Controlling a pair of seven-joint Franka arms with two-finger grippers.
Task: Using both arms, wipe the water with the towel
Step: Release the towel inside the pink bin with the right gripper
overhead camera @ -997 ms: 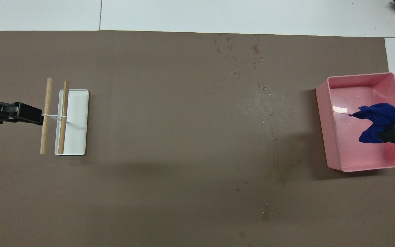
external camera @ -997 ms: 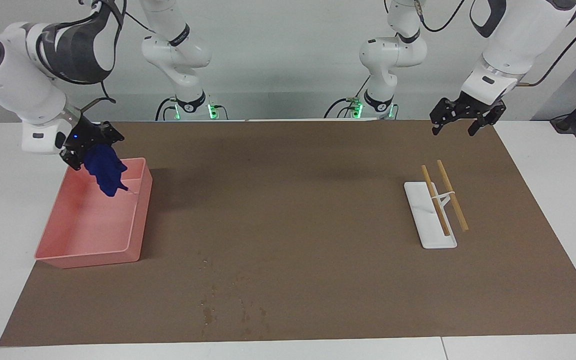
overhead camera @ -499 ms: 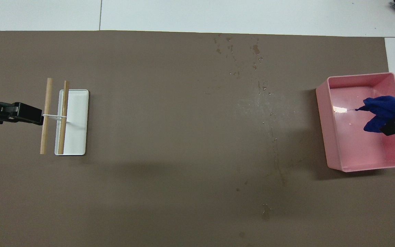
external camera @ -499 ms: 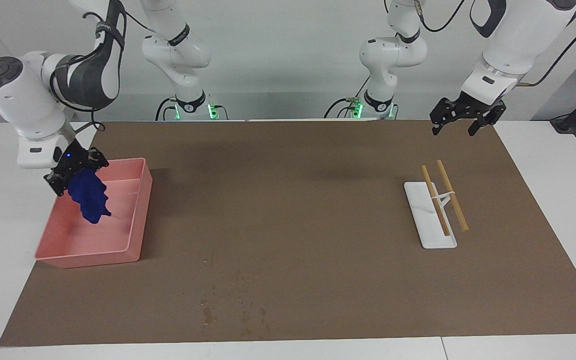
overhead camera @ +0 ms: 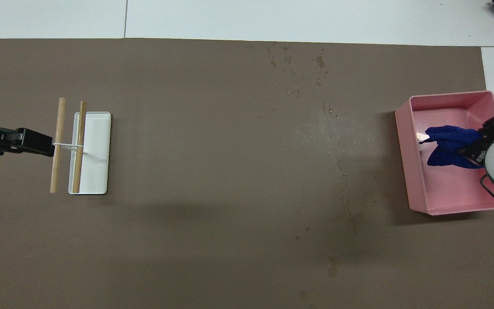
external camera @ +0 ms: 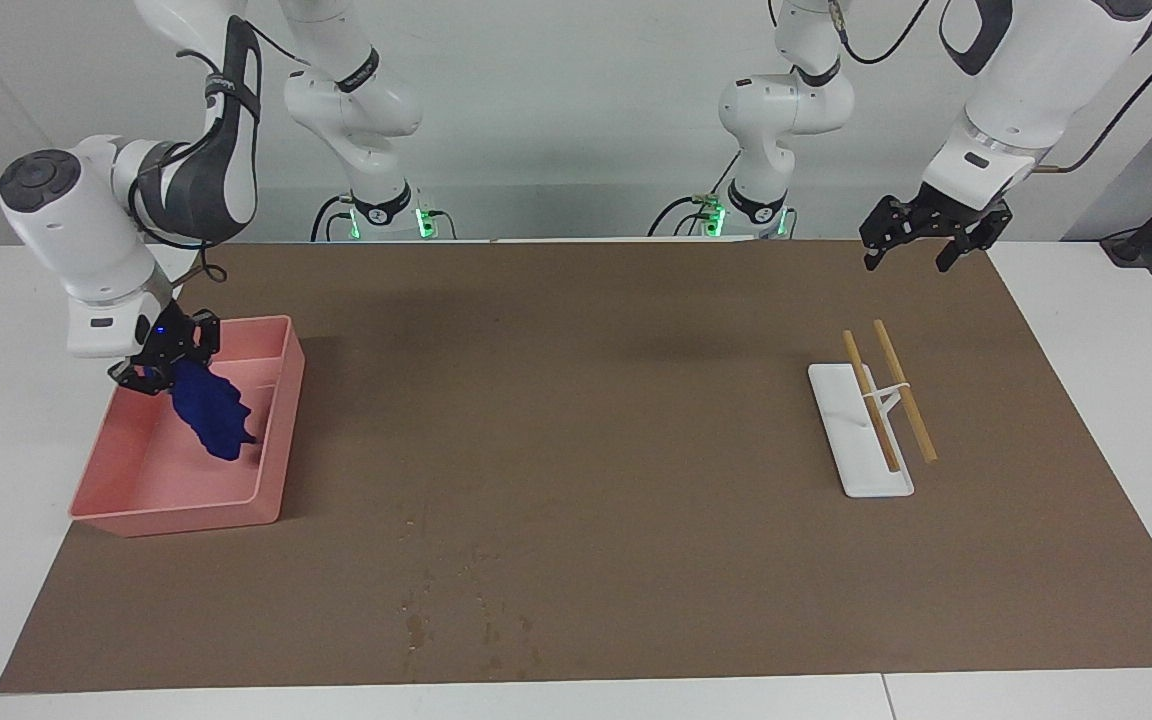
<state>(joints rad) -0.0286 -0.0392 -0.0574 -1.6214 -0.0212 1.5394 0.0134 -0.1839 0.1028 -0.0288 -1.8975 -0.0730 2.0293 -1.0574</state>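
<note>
The right gripper point(external camera: 168, 372) hangs inside the pink bin point(external camera: 276, 440), low over its floor; the towel point(external camera: 211, 418) droops from its fingertips toward the bin's bottom, but whether the fingers are clamped on it or parting I cannot tell. The bin sits at the right arm's end of the brown mat point(external camera: 586, 420), its outer wall close to the mat's edge, and holds only the towel. Between the bin and the white tray point(external camera: 841, 440) lies a wide stretch of mat. The water point(external camera: 456, 610), small dark specks, is scattered over the mat beside the bin and toward the edge farthest from the robots. Two wooden sticks point(external camera: 886, 400) are held up along the tray's long side, one of them beyond it. The left gripper point(external camera: 921, 248), fingers apart, waits beside the sticks, at the tray's end of the mat.
</note>
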